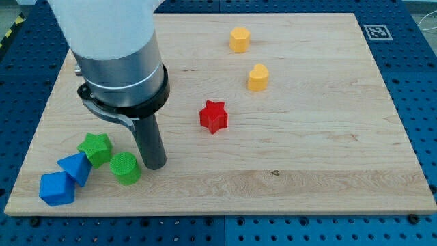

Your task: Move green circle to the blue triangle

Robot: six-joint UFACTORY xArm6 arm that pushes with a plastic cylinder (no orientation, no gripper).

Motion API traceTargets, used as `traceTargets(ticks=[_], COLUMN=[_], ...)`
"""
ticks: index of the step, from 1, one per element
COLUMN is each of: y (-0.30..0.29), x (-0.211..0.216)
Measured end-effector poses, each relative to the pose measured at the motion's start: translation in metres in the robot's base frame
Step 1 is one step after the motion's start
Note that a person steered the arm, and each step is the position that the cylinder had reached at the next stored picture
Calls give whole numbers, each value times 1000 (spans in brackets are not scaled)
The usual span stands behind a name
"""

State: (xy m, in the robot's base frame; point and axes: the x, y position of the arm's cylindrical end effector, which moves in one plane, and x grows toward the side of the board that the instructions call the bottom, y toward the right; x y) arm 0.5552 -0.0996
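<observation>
Where my tip point(156, 165) rests, two green blocks point(125, 168), two blue point(74, 167)

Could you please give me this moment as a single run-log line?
my tip right of green circle, not quite touching | blue triangle left of circle, apart | green star between | stage: pushing left

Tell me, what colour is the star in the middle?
Red. The red star shows plainly in the camera view, the only one.

Red star point(214, 116), two yellow blocks point(240, 39)
</observation>
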Motion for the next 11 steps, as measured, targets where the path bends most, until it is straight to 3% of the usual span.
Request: traceTargets(ticks=[3, 6, 11], y=[-39, -25, -67], x=[8, 41, 43])
